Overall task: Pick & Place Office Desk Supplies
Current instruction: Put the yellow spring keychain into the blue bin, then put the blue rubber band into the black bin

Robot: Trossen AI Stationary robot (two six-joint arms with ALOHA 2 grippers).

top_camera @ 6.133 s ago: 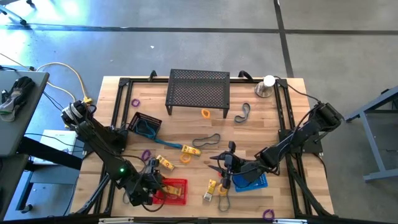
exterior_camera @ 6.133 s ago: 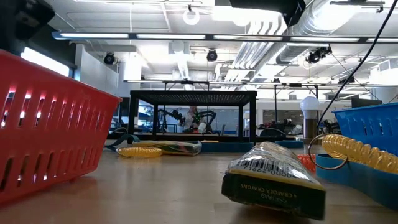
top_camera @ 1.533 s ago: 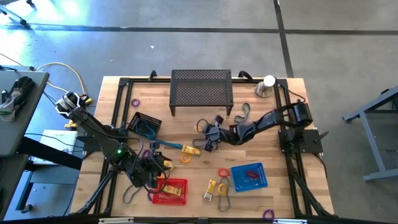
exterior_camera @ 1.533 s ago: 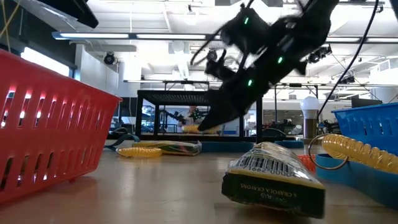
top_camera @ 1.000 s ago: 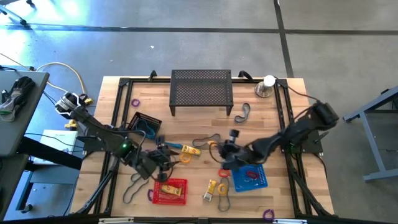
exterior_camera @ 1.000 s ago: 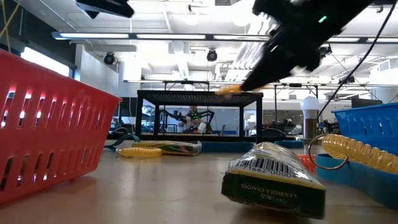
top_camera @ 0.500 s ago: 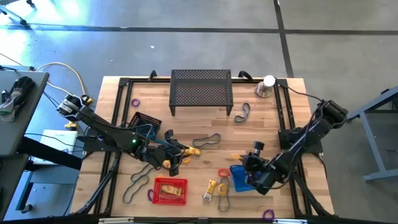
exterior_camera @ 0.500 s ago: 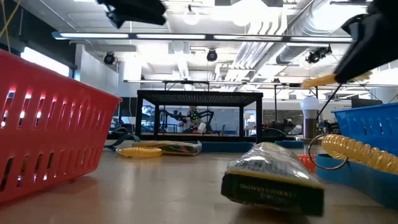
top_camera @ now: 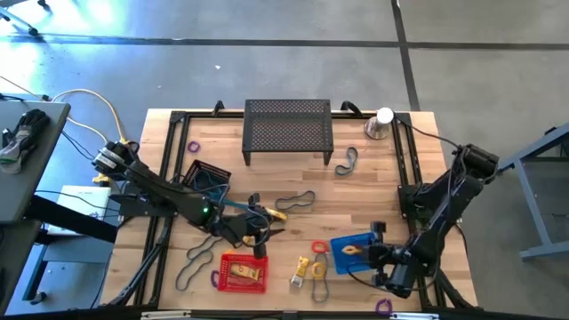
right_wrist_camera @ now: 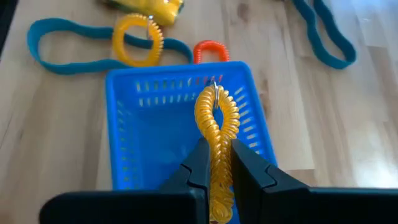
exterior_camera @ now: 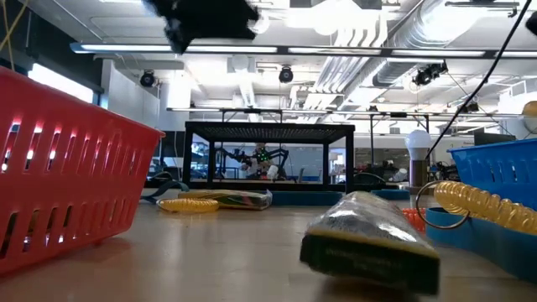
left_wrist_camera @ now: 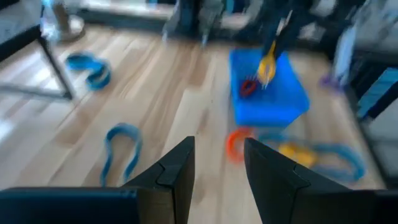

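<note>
Presently, your right tool (right_wrist_camera: 214, 163) is clamped on a yellow spiral coil (right_wrist_camera: 217, 122), which hangs over the blue basket (top_camera: 357, 250) near the table's front right corner. Your left tool (left_wrist_camera: 216, 163) sits over the middle of the table (top_camera: 373, 182), fingers parted a moderate gap with nothing between them. Loose supplies lie about: an orange coil ring (top_camera: 318, 247) just beside the blue basket, a dark band loop (top_camera: 294, 201) mid-table, and yellow blocks (top_camera: 304, 268) near the front edge beside the red basket (top_camera: 244, 273).
</note>
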